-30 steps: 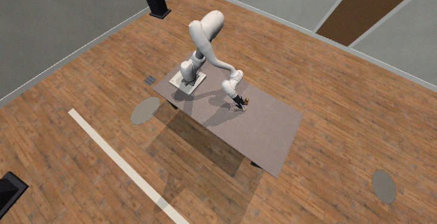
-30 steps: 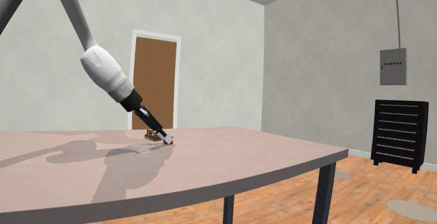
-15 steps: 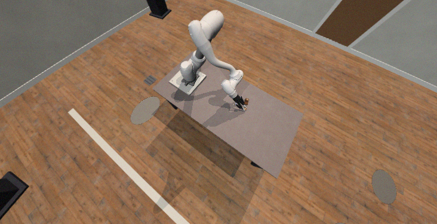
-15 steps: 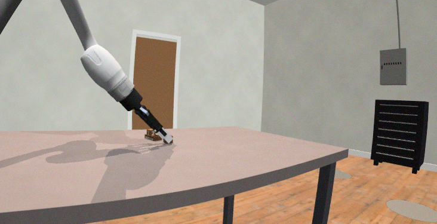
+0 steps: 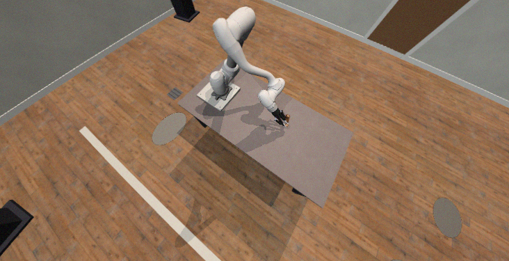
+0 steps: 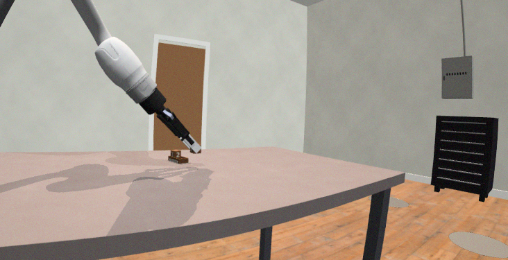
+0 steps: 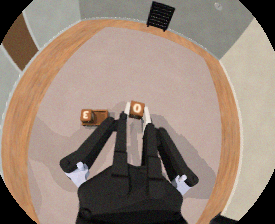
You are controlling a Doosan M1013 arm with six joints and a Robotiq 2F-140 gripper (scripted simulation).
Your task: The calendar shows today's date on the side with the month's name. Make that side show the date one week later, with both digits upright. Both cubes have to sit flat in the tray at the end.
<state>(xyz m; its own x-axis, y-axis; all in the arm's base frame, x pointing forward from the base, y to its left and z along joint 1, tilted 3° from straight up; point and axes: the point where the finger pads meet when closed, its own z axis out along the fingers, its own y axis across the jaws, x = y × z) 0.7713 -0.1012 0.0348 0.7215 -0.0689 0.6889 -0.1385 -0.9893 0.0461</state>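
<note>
Top: just right of the frame's middle, the gripper point(image 5: 286, 125) reaches over a smooth grey-mauve table point(image 5: 313, 159) point(image 6: 284, 183) point(image 7: 138, 60).

Exterior: low, left of centre, a brown tray point(image 6: 178, 159) point(image 7: 100, 123) bears a cube point(image 6: 175, 153) point(image 7: 86, 116); the gripper point(image 6: 196, 148) is right of it.

Wrist: at centre, the gripper point(image 7: 136, 109) is clamped on a brown cube point(image 7: 137, 109) marked "0"; left, the tray's cube shows "3", not upright.

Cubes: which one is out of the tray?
The cube showing a 0 in the wrist view, between the gripper's fingers; the other sits in the tray.
</note>
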